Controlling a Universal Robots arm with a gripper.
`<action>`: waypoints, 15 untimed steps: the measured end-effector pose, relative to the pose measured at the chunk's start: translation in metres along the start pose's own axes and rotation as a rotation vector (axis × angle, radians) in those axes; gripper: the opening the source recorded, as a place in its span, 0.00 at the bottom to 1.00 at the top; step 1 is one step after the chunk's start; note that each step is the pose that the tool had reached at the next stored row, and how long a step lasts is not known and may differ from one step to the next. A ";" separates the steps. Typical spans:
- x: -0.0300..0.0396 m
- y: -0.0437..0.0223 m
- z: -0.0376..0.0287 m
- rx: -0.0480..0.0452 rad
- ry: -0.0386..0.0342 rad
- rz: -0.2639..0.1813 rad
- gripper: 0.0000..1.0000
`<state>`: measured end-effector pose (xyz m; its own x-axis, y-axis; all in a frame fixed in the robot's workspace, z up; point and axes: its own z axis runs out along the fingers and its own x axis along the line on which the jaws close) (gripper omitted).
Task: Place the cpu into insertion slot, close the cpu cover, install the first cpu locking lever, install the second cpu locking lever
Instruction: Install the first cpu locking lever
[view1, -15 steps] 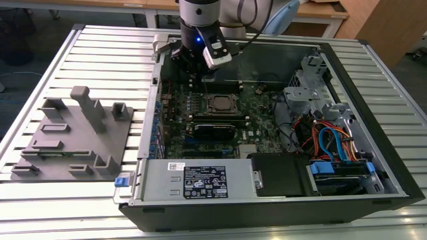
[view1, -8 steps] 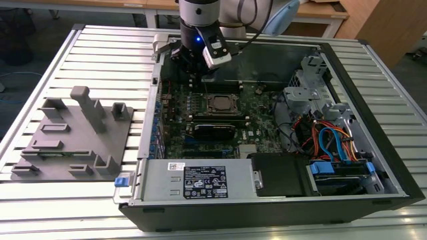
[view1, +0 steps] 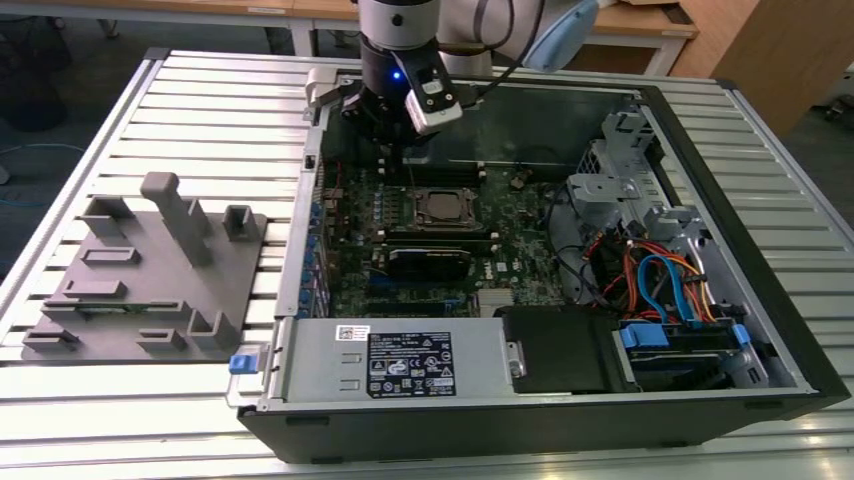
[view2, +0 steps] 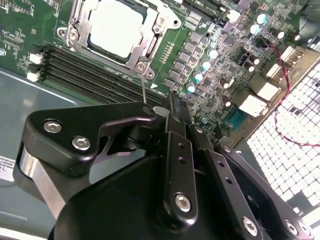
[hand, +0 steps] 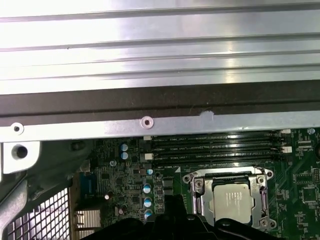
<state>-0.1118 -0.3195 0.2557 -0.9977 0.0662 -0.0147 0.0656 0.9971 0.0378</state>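
Slatted table (view1: 200, 110); pincer (view2: 169, 102) closed above mobo (view2: 17, 22), nr cpu (view2: 115, 25) w/ cover (view2: 149, 40) down.

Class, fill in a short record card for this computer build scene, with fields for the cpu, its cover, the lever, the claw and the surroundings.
cpu: seated in the insertion slot, silvery top showing
cpu cover: lowered flat, framing the cpu
lever: thin metal rod rising from the socket's corner towards the claw; contact unclear
claw: over the board, beside the memory slots, close to the socket
surroundings: open computer case on a slatted table; grey fixture tray at the exterior view's left
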 end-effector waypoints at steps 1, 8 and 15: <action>0.0000 0.0001 0.0000 -0.0002 0.0000 0.000 0.11; 0.0001 0.0019 0.0002 -0.0004 0.0000 0.000 0.11; -0.0038 0.0027 0.0003 -0.0004 0.0000 0.000 0.11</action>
<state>-0.1078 -0.3171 0.2556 -0.9977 0.0661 -0.0147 0.0655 0.9971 0.0382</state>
